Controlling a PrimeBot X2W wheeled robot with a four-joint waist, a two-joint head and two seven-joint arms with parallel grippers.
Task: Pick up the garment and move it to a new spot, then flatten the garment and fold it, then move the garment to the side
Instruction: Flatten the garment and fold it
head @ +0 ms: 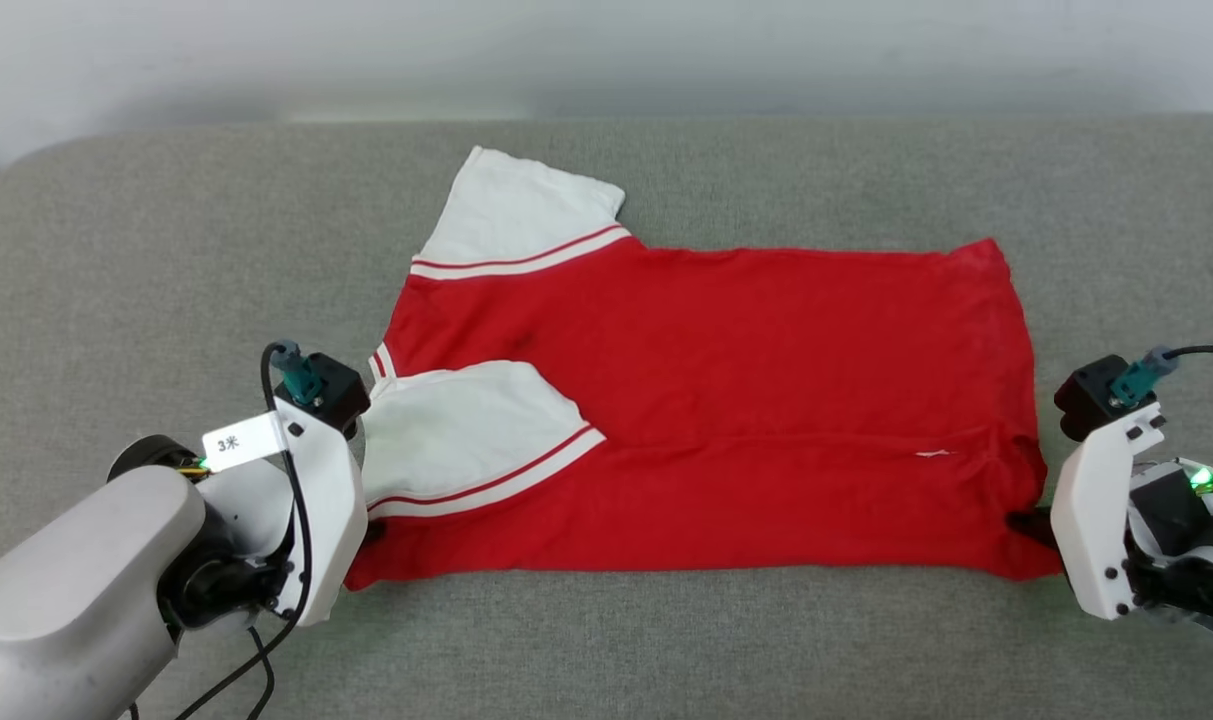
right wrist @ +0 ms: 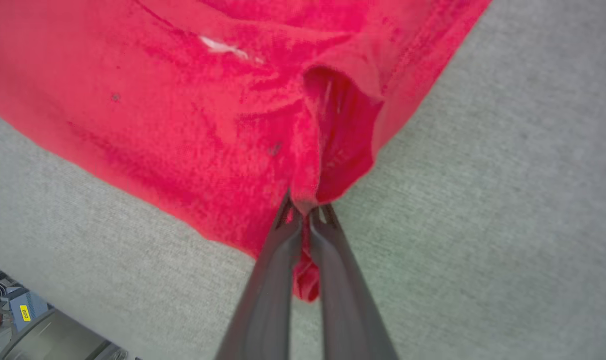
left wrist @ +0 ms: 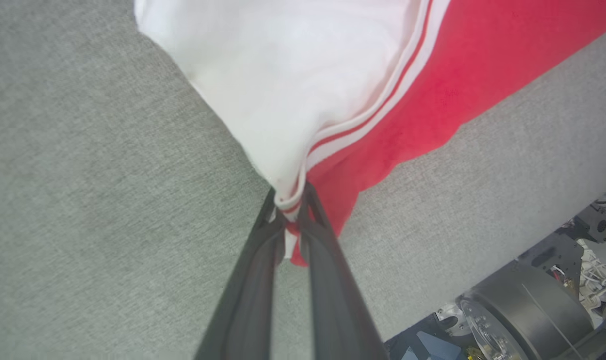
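Nearest the head camera, at lower left, the pale grey forearm (head: pixel 76 580) of the left arm is seen, with a white label (head: pixel 241 440) at the wrist.

Left gripper (left wrist: pixel 289 202): jaws drawn narrow and clamped on bunched cloth at the near left corner of the red soft-fabric sports jersey with white sleeves (head: pixel 766 400). White sleeve cloth, striped trim and red body cloth are gathered together between the two dark fingers (left wrist: pixel 255 280).

Right gripper (right wrist: pixel 306 207): jaws likewise pressed together, on a pinch of red hem at the near right corner. A fold of red cloth is raised into a small open pocket just beyond the tips.

Jersey position: laid out flat, lengthwise left to right, in the middle of the grey woven-fabric padded surface (head: pixel 166 250), sleeve end to the left. Near white sleeve (head: pixel 456 440) is folded in over the red body. Far white sleeve (head: pixel 516 205) is spread toward the far edge. A small white mark (head: pixel 934 454) is noted on the red cloth near the right hem.
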